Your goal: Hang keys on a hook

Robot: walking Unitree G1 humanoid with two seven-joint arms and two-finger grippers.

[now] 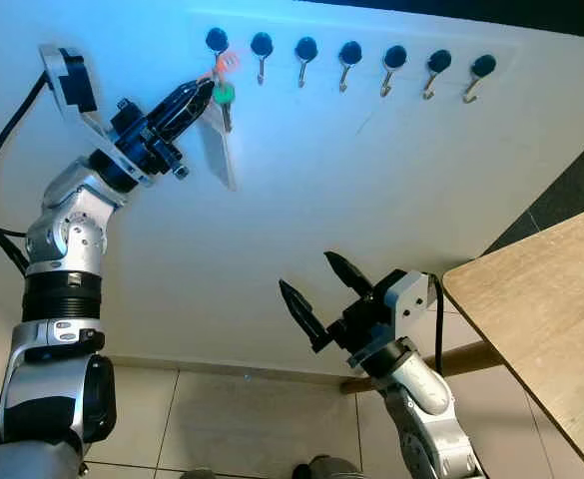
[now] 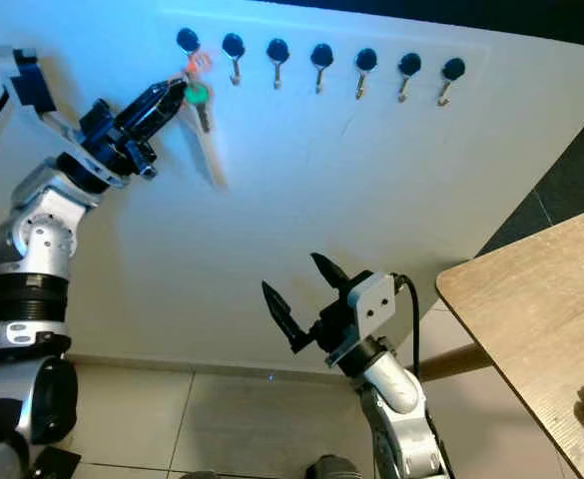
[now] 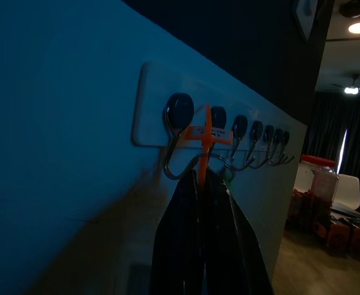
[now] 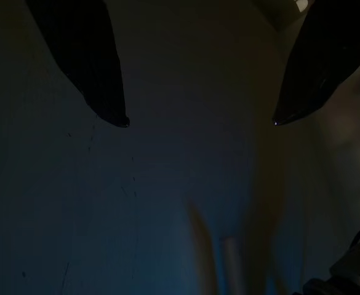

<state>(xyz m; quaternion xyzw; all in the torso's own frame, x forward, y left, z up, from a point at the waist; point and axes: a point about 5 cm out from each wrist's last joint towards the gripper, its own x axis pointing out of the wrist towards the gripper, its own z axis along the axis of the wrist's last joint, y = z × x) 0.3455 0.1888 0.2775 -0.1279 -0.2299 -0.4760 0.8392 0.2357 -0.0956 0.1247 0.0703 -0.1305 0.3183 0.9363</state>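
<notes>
Keys (image 1: 223, 92) beside leftmost hook (image 1: 217, 42)

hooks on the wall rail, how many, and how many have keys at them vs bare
Hooks with the keys held up at them by the left gripper: 1
Bare hooks: 6, from to
Total hooks: 7

Silver jointed arms, black ribbed collars, black cables; left gripper (image 1: 204, 93) and right gripper (image 1: 313, 277) black-fingered

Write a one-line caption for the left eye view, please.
Left gripper holds keys at the first hook; right gripper waits open below.
</notes>
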